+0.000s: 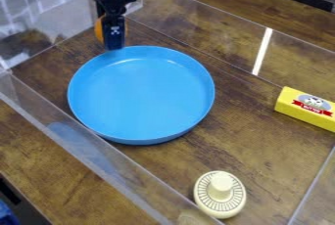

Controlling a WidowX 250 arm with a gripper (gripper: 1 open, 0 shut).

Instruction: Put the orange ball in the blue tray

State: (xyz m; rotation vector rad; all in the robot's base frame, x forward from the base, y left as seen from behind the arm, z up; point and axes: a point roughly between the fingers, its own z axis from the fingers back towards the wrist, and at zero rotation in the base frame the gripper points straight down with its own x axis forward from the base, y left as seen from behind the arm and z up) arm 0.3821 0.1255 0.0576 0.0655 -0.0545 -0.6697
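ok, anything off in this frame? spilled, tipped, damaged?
Nothing stands out. The blue tray sits flat and empty on the wooden table, the yellow block and cream ribbed disc lie apart from it, and the gripper largely hides the orange ball beyond the tray.
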